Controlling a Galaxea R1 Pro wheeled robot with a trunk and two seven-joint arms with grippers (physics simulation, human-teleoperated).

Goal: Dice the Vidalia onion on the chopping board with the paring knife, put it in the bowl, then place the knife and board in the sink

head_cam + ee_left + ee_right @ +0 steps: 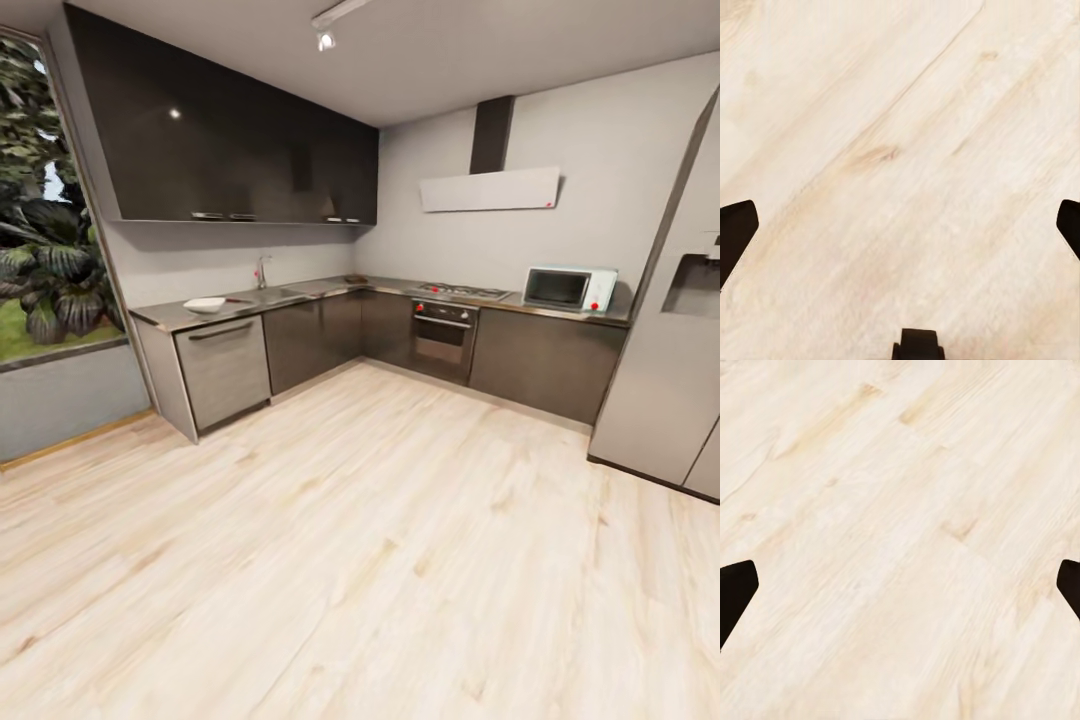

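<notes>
I stand far back on the kitchen floor. The grey countertop [320,289] runs along the far left wall and round the corner. The sink [272,295] is set into it under a curved tap [261,271]. The white bowl [204,304] sits on the counter left of the sink. The Vidalia onion is hidden inside the sink. The chopping board and paring knife are too small to make out from here. My left gripper [900,232] and right gripper [900,592] are open, with only pale wood floor between their dark fingertips [735,229] [735,589].
Dark wall cabinets [240,150] hang above the sink counter. An oven with hob [446,335] and a microwave [568,288] stand along the back wall, a tall fridge [675,380] at the right. A window [50,210] is at the left. Wide wood floor [360,540] lies ahead.
</notes>
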